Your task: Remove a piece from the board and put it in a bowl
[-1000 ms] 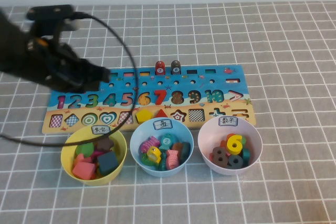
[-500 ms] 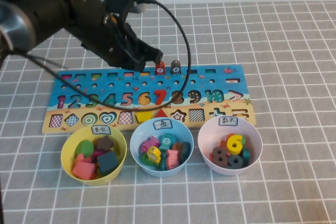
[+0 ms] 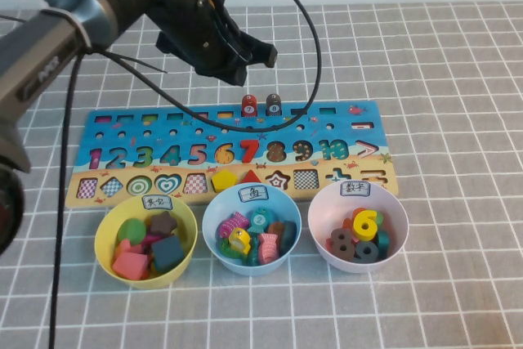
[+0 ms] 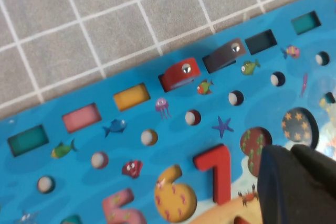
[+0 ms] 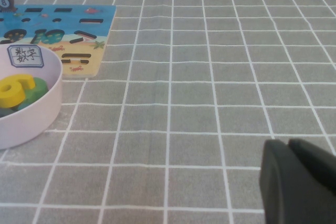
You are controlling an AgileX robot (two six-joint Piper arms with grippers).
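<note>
Left gripper (image 3: pixel 255 61) pressed together, poised beyond board's (image 3: pixel 122 132) far edge for red peg (image 3: pixel 249 106) | right gripper (image 5: pixel 299 179) parked; fingers pressed together | blue bowl (image 3: pixel 214 212) waiting at near edge

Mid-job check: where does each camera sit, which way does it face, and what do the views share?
High: raised on the robot's side, angled down at board and bowls; left arm reaching over it, left hand shut.
Left wrist: on the left arm, looking down at red piece; shut fingertips show.
Right wrist: low over the table by the pink bowl; right hand shut.
Shared: board, grey peg.
</note>
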